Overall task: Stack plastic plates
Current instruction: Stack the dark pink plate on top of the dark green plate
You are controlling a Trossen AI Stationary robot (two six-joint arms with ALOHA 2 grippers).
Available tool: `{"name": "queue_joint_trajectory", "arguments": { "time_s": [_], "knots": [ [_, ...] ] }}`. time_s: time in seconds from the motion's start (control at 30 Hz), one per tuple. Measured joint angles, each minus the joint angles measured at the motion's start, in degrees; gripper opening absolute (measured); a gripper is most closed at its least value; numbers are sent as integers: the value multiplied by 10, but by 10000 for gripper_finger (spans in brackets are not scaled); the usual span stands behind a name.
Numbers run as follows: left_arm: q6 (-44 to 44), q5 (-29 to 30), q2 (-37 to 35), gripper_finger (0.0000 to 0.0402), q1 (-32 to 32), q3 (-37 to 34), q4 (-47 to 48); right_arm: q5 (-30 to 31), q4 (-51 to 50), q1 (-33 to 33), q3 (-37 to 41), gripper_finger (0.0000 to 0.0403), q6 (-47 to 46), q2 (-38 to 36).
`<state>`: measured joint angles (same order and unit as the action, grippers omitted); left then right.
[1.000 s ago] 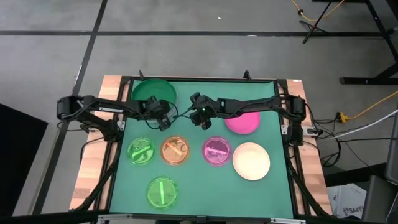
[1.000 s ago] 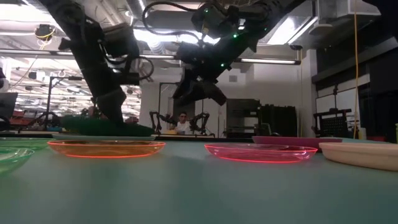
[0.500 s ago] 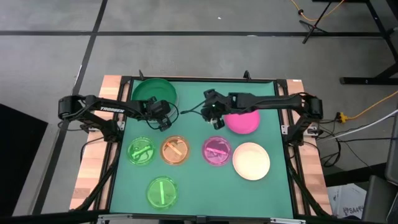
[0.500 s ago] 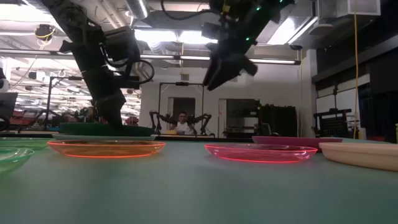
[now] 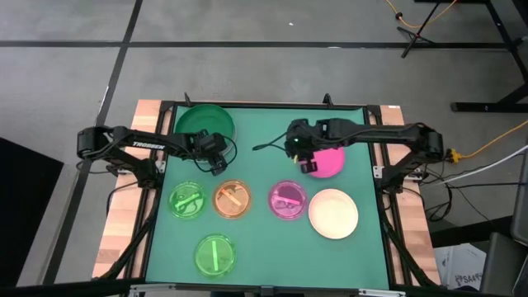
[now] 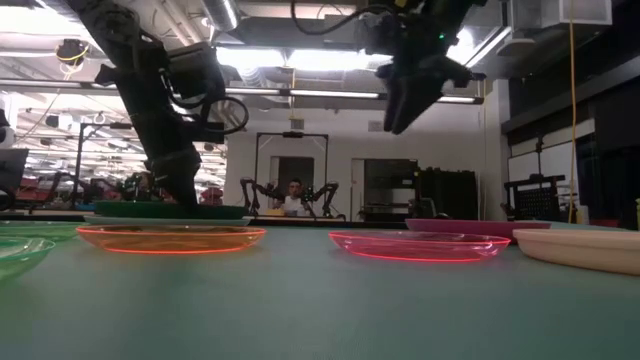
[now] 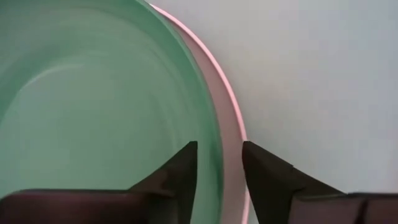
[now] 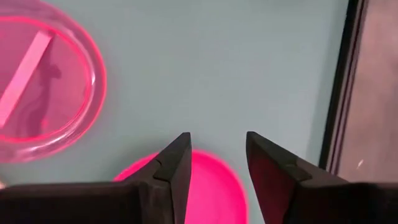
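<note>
A dark green plate (image 5: 205, 122) lies flat at the table's far left, and the pale rim (image 7: 231, 118) of another plate shows under it. My left gripper (image 5: 216, 153) stands open at its near right rim (image 7: 217, 143), one finger inside and one outside. My right gripper (image 5: 309, 162) hangs open and empty above the magenta plate (image 5: 328, 161). The cream plate (image 5: 333, 213) lies at the near right. Four smaller translucent plates lie apart: green (image 5: 187, 200), orange (image 5: 233, 199), pink (image 5: 288, 199), and another green (image 5: 214, 254) nearest the front.
A black frame (image 5: 375, 148) runs round the green mat, with wooden table edges outside it. The mat's middle (image 5: 264, 140) between both grippers is bare. In the low view a person (image 6: 293, 196) sits far behind the table.
My right gripper has swung from the table's middle toward its right edge and now hangs over the magenta plate. The dark green plate, tilted and raised a second ago in the low view, now lies flat. My left gripper has stayed at its rim.
</note>
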<state>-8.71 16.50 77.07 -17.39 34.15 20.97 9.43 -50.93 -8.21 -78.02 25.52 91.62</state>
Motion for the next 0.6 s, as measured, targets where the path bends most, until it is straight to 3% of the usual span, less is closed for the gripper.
{"name": "queue_joint_trajectory", "arguments": {
  "time_s": [0.43, 0.6],
  "knots": [
    [-4, -14, -52, 124, 13, 0, -2, 5, -124, 63, 3, 143, -103, -13],
    [-4, -15, -65, 124, 21, 0, -3, 6, -133, 93, 50, 143, -149, -40]
  ]
}}
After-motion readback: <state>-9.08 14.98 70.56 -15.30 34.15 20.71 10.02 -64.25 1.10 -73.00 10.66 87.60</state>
